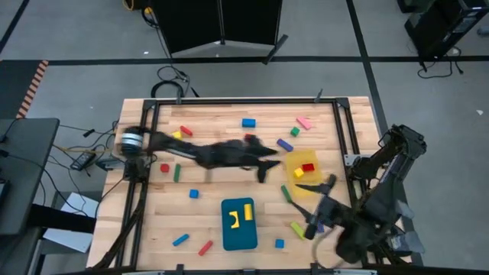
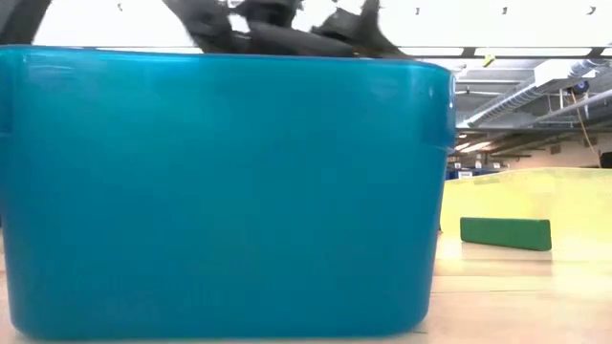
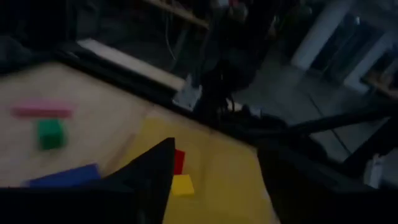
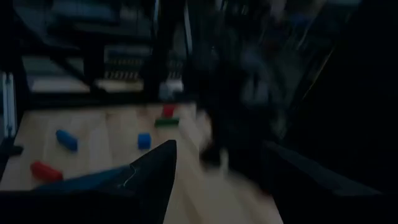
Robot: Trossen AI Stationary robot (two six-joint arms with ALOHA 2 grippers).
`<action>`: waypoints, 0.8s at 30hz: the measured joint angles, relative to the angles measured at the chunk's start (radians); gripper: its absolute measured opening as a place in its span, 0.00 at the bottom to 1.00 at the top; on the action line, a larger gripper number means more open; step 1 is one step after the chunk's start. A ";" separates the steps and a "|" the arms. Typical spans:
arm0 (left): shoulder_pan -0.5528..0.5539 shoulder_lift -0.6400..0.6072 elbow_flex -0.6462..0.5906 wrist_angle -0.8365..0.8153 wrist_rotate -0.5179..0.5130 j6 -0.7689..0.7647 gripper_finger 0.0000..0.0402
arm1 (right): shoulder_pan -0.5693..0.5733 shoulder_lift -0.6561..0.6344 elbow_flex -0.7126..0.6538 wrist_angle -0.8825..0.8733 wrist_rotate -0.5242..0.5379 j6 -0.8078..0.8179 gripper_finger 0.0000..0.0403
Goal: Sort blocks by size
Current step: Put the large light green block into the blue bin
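Many small coloured blocks lie scattered on the wooden table, such as a blue block [image 1: 248,122], a pink bar [image 1: 305,122] and a red bar [image 1: 205,247]. The blue tray [image 1: 229,237] holds yellow pieces [image 1: 246,214]. The yellow bin [image 1: 294,159] holds a red cube [image 3: 178,160] and a yellow cube [image 3: 182,185]. My left gripper [image 1: 269,166] hangs open and empty just left of the bin; the bin shows between its fingers in the left wrist view [image 3: 217,180]. My right gripper [image 1: 307,206] is open and empty near the table's right front, beside a green bar [image 1: 285,192].
A dark metal frame [image 1: 342,130] runs around the table's top. In the low view the blue tray's wall [image 2: 220,191] fills most of the picture, with a green bar [image 2: 505,233] and the yellow bin [image 2: 545,196] to its right. Blue and red blocks [image 4: 65,140] lie ahead of the right gripper.
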 joint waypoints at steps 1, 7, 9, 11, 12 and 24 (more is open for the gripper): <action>-0.008 -0.064 -0.064 0.023 -0.013 0.000 0.54 | -0.028 0.009 0.000 0.007 -0.059 -0.002 0.61; -0.097 -0.396 -0.365 0.011 -0.166 0.004 0.48 | -0.212 0.106 0.000 0.032 -0.488 -0.016 0.63; -0.132 -0.494 -0.438 0.019 -0.224 0.004 0.48 | -0.250 0.137 0.000 0.031 -0.607 -0.030 0.64; -0.168 -0.581 -0.507 0.012 -0.284 0.003 0.48 | -0.273 0.167 0.000 0.023 -0.715 -0.045 0.66; -0.185 -0.617 -0.532 0.017 -0.305 0.003 0.48 | -0.281 0.183 0.000 0.014 -0.757 -0.051 0.66; -0.323 -0.784 -0.660 0.009 -0.416 0.000 0.48 | -0.260 0.284 0.000 -0.080 -1.094 0.066 0.72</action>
